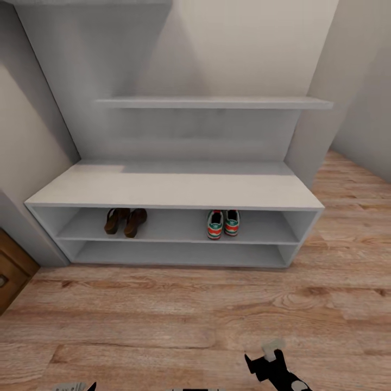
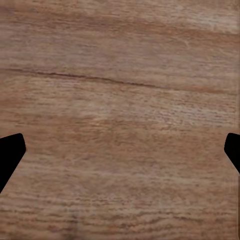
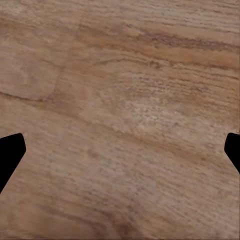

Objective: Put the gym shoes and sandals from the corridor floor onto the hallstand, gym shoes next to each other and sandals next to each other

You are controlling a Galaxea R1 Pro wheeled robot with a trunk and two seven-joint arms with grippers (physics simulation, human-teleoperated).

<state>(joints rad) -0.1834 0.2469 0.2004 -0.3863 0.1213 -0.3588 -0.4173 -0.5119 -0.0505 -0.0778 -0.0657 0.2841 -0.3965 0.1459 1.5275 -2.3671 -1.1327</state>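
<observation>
Shoe rack [image 1: 174, 187] stands against the far wall, w/ a floating wall shelf [image 1: 214, 102] above it. Both sandals [image 1: 125, 221] sit side by side on the rack's upper shelf tier, left part, touching or nearly so. Both gym shoes [image 1: 223, 223] sit side by side on the same tier, right of centre, heels toward the camera, well apart from the sandals. Lower tier holds nothing visible. Wood-plank floor [image 1: 163, 315] spreads in front of the rack. Right tool [image 1: 269, 363] shows at the near edge of the head view, over the floor. Wrist views: left tool [image 2: 120, 157] and right tool [image 3: 120, 157] each spread wide, fingertips at opp. edges, just bare floor planks between them, gripping nothing.
</observation>
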